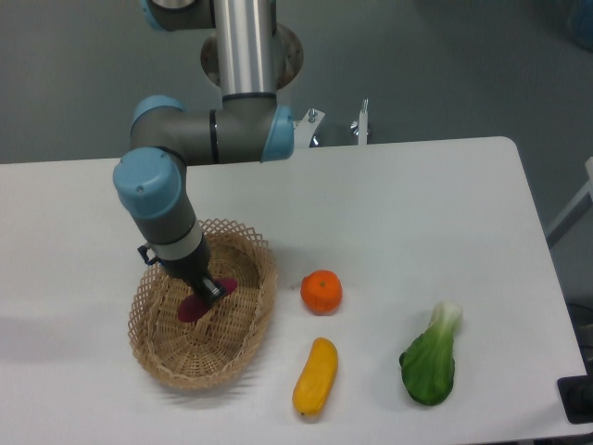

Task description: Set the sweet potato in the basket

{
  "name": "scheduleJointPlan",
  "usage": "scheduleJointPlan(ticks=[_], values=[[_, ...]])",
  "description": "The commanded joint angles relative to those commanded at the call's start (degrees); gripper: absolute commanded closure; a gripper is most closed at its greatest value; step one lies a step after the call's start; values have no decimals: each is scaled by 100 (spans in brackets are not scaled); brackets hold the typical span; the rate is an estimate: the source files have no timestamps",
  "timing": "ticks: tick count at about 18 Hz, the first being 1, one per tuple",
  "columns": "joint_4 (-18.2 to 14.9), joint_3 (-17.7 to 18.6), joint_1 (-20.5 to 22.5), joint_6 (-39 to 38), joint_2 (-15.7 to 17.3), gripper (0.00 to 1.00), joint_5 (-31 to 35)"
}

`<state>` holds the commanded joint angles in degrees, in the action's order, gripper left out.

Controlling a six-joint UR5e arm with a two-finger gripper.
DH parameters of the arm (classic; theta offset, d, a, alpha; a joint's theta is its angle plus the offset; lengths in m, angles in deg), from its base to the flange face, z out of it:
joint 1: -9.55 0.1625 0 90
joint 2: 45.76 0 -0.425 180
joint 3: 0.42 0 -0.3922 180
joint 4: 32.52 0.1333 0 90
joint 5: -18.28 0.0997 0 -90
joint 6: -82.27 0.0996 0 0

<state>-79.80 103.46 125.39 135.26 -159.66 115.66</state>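
The tan woven wicker basket (pixel 243 345) sits on the white table at the front left. My gripper (pixel 209 293) reaches down into it from above. The magenta-purple sweet potato (pixel 195 307) is between the fingers, inside the basket's outline and low over its floor. Its ends stick out on both sides of the fingers. Whether it touches the basket floor I cannot tell. The gripper is shut on the sweet potato.
A round orange fruit (pixel 321 291) lies just right of the basket. A yellow-orange oblong squash (pixel 315 376) lies near the front edge. A green bok choy (pixel 432 356) lies at the front right. The arm's base stands at the table's back.
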Motion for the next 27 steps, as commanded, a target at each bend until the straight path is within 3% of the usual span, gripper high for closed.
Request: scheduleJointPlan(ticks=[5, 6, 8, 9, 14, 19, 22, 24, 27], values=[[9, 53, -97, 0, -17, 72, 97], [18, 44, -97, -9, -17, 58, 106], [157, 9, -97, -9, -9, 9, 123], [245, 9, -97, -17, 9, 0, 123], [220, -227, -10, -9, 325, 0, 150], [220, -579, 666, -245, 782, 0, 123], [202, -807, 1158, -176, 818, 0, 123], [167, -913, 1606, 208, 852, 0, 115], [-43, -940, 2248, 1412, 1037, 0, 71]])
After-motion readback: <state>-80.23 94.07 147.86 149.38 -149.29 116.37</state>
